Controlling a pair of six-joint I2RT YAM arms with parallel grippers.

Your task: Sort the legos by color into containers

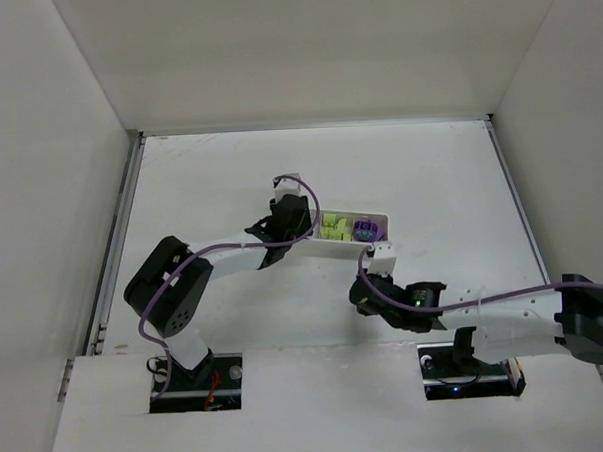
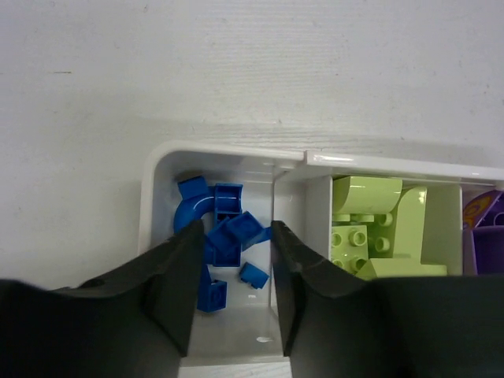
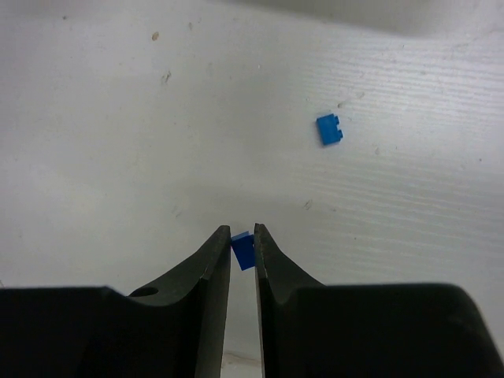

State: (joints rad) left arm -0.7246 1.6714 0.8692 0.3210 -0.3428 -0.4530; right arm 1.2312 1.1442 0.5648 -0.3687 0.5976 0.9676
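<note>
The white three-part tray [image 2: 228,150] lies under my left gripper [image 2: 238,232]. That gripper hangs open over the left compartment, where several blue legos [image 2: 228,236] lie loose, none between its fingers. Lime-green bricks [image 2: 370,228] fill the middle compartment and a purple block [image 2: 484,236] shows at the right. In the top view the tray [image 1: 379,218] sits mid-table with the left gripper [image 1: 300,231] at its left end. My right gripper [image 3: 241,230] is shut on a tiny blue cube [image 3: 244,252], low over the table. The right gripper [image 1: 363,295] is just in front of the tray.
Another small blue cube [image 3: 330,130] lies on the white table, ahead and to the right of my right gripper. White walls enclose the table on the left, back and right.
</note>
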